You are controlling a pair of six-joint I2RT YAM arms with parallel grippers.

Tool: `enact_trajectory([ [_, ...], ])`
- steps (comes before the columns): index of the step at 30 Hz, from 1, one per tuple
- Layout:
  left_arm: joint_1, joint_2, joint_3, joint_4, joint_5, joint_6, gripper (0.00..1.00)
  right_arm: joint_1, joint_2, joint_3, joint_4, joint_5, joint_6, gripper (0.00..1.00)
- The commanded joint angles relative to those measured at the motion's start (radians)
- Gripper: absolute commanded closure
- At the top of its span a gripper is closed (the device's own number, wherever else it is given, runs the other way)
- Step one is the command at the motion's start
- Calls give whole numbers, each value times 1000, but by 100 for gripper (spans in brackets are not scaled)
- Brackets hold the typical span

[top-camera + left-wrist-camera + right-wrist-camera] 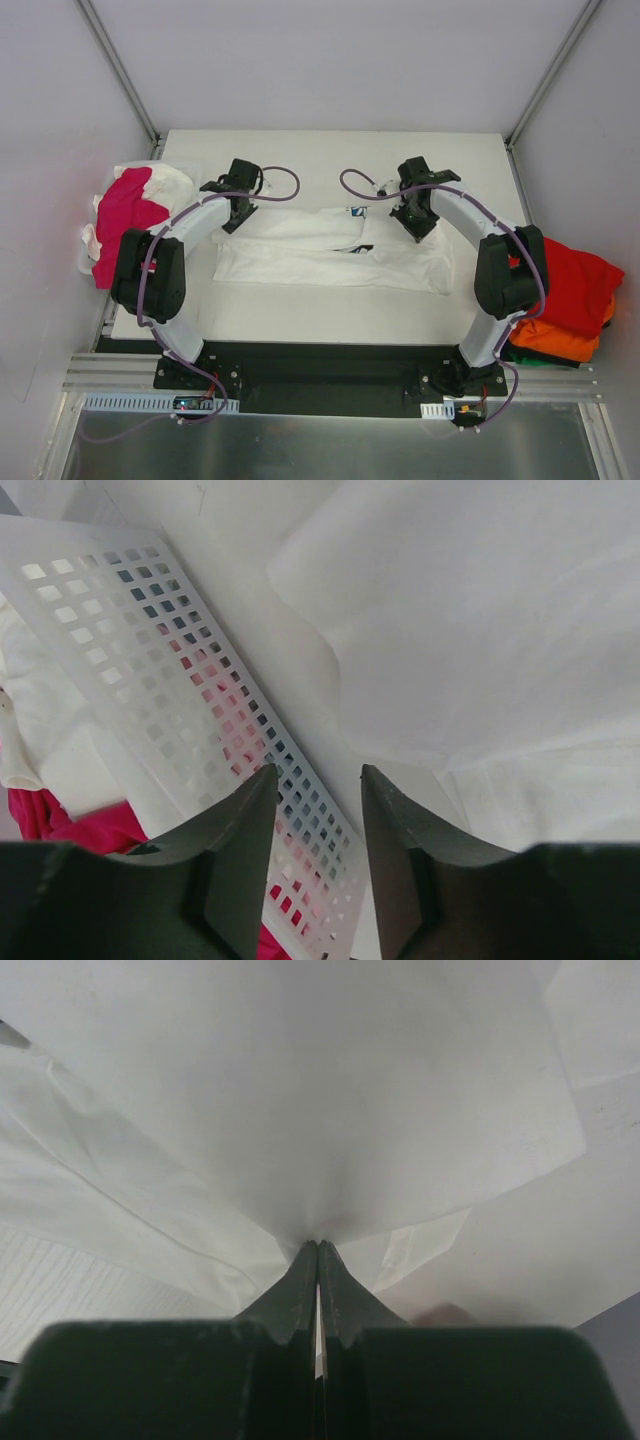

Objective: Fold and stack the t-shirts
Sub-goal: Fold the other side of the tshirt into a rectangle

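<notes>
White counter underneath: right tool pressed together, pinching the spread soft white cloth t-shirt. Left tool spread, gripping nothing, over that shirt's left edge, just beside a perforated white plastic basket.

2 arms, 1 basket, 1 flat wht tee, 2 tee piles

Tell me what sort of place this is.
Probably an enclosed robotics test cell, not a home or shop: plain panel walls on metal frame posts, left arm and right arm bolted at the table edge, white t-shirt laid between them.
</notes>
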Motion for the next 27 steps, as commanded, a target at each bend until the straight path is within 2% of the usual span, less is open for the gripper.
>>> enact_trajectory([
  [1,-4,10,-6,-14,2,-13,57,3,-33,-13,-11,8,18,99],
  [6,-4,6,17,-14,8,-19,49,9,-30,-17,-8,8,23,99],
  [8,-4,6,28,-12,14,-32,38,17,-28,-24,-9,6,29,99],
  [13,-4,-2,77,-18,45,-62,29,34,-37,-43,-16,25,46,99],
  [14,-4,-4,85,-18,52,-68,20,38,-46,-50,-16,32,49,99],
  [16,-4,-2,109,-17,57,-69,12,45,-57,-56,-19,43,55,98],
  [18,-4,12,134,-17,59,-75,10,51,-66,-65,-20,57,63,88],
  [19,-4,18,141,-17,60,-80,8,54,-66,-67,-22,62,66,72],
  [21,-4,35,158,-17,62,-80,2,60,-68,-74,-13,86,70,63],
  [22,-4,41,166,-17,60,-86,1,60,-69,-73,-8,100,70,48],
  [25,-4,62,194,-15,62,-97,1,60,-77,-25,1,153,66,34],
  [27,-3,72,211,-17,81,-105,1,60,-66,8,-2,172,54,33],
])
